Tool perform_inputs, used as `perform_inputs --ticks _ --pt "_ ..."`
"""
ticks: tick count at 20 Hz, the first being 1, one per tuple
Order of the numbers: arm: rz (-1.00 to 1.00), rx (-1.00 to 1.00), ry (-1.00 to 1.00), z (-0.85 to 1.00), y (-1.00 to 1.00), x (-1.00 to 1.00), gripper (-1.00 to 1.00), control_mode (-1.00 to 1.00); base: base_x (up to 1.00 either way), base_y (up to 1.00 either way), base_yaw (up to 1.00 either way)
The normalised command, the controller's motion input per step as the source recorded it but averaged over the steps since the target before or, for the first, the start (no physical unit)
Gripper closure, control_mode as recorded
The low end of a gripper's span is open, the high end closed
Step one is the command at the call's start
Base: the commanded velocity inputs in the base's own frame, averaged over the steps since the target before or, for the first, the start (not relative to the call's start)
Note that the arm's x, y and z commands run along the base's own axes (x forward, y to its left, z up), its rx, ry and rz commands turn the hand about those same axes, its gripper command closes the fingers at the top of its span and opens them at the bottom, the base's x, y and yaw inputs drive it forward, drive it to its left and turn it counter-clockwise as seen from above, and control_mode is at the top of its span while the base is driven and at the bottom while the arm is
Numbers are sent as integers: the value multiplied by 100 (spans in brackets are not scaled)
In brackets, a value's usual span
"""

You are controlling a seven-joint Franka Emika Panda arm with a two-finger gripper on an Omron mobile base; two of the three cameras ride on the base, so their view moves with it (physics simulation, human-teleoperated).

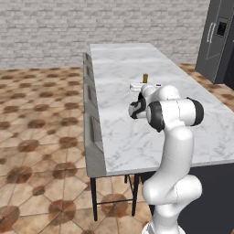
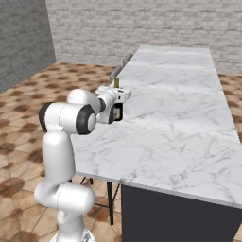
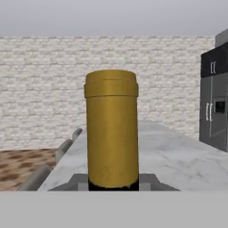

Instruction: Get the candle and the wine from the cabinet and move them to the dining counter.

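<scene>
Clearly we have the wine (image 3: pixel 111 129) clamped upright in our hand (image 2: pixel 116 109), held over the near left part of the bench (image 1: pixel 137 132), whose grey stools (image 1: pixel 93 132) line its left edge. Its long axis stands vertical, so the coming move, we judge, is straight down onto the marble beneath. Left to right in the hand view: stools, gold-foil neck rising between our fingers, then the dark fridge (image 3: pixel 214 102).

The marble top of the dining counter (image 2: pixel 175 118) lies bare and wide ahead and to the right of the gripper (image 2: pixel 116 97), so passage is free there. Along its left edge grey stools (image 1: pixel 93 132) stand close. The tall fridge (image 1: pixel 218 39) stands well apart beyond the far corner.
</scene>
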Motion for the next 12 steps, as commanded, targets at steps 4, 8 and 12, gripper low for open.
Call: perform_inputs --ticks 4,8,12 --pt "0 -1 -10 -27 0 -15 100 -100 0 0 0" --pt "0 0 -5 -4 0 -4 100 -100 0 0 0" --pt "0 0 0 0 0 0 100 -100 0 0 0"
